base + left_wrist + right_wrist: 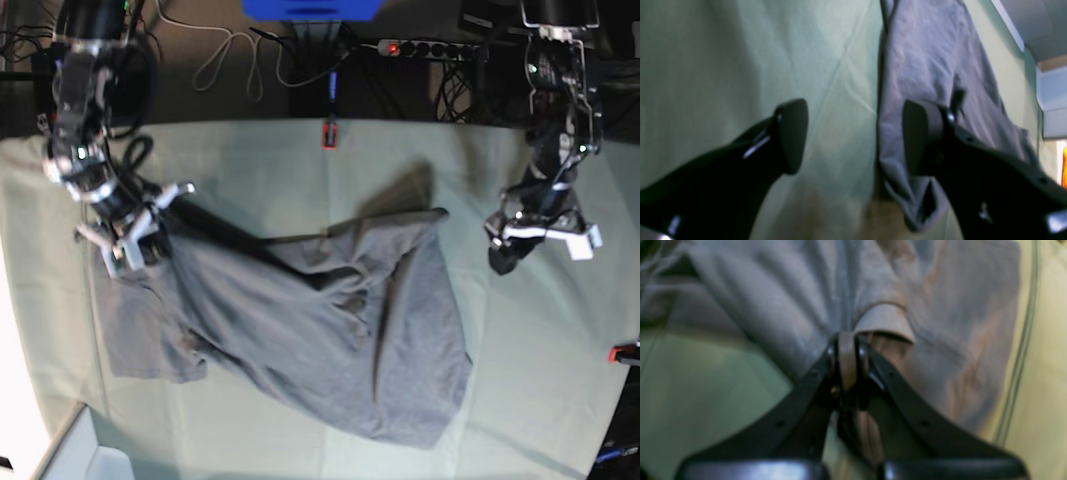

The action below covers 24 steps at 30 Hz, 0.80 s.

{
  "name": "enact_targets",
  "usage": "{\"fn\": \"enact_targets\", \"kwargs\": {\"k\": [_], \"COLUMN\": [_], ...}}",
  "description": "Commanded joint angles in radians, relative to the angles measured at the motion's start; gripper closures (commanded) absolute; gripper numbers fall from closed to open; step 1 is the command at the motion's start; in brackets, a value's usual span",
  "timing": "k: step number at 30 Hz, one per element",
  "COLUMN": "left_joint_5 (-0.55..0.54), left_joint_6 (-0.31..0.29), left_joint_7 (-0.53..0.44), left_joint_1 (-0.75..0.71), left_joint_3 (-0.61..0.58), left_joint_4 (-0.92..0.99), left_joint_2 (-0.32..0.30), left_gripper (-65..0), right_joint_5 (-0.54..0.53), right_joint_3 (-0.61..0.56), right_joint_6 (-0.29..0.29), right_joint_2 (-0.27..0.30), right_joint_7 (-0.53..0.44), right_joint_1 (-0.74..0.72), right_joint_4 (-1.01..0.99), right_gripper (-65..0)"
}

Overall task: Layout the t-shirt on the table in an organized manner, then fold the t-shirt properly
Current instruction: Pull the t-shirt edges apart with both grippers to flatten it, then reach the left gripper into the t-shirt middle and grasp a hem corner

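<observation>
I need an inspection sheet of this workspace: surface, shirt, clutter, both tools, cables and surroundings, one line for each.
Surface: table covered with pale green cloth, creased in places.
Job's things: grey t-shirt spread unevenly, wrinkled and bunched, not folded neatly.
Clutter: nothing seen on the tabletop apart from the shirt.
Left tool: open, above the cloth beside the shirt, holding nothing.
Right tool: shut, with shirt fabric pinched between its fingertips.
Cables: pale cable looping behind the table's far edge.
Surroundings: power strip behind the table; red clamp at the far edge, another at the side edge.
</observation>
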<state>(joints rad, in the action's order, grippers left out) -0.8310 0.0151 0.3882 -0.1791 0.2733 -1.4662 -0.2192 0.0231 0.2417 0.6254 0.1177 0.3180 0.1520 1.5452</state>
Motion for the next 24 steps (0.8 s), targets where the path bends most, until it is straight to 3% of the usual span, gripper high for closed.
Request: {"fn": "enact_targets", "kwargs": {"k": [1, 4, 6, 13, 18, 24], "left_joint_5": [-0.007, -0.007, -0.007, -0.003, -0.006, 0.003], "left_joint_6": [-0.013, -0.013, -0.013, -0.013, -0.013, -0.013], "left_joint_7": [-0.021, -0.021, -0.021, -0.013, -0.022, -0.022], "left_joint_1": [0.022, 0.059, 0.083, 0.231, 0.341, 0.419], "left_joint_3": [0.004, 0.004, 0.004, -0.012, -0.116, -0.170], "left_joint_4": [-0.004, 0.031, 0.049, 0.187, 0.310, 0.476], "left_joint_2": [-0.010, -0.010, -0.010, -0.009, -0.009, 0.054], "left_gripper": [-43.0, -43.0, -43.2, -43.2, -43.3, -43.3], "right_joint_5": [-0.022, -0.022, -0.022, -0.022, -0.021, -0.021], "right_joint_3": [0.009, 0.078, 0.137, 0.305, 0.322, 0.327], "right_joint_6": [0.009, 0.012, 0.061, 0.073, 0.073, 0.073], "right_joint_2": [0.000, -0.062, -0.105, -0.257, -0.270, -0.270], "right_joint_7": [-0.033, -0.035, -0.047, -0.198, -0.204, -0.202], "right_joint_1": [0.025, 0.162, 0.243, 0.439, 0.499, 0.502], "right_joint_4": [0.077, 0.240, 0.317, 0.355, 0.275, 0.254], "right_gripper": [0.0, 0.0, 0.0, 0.0, 0.0, 0.0]}}
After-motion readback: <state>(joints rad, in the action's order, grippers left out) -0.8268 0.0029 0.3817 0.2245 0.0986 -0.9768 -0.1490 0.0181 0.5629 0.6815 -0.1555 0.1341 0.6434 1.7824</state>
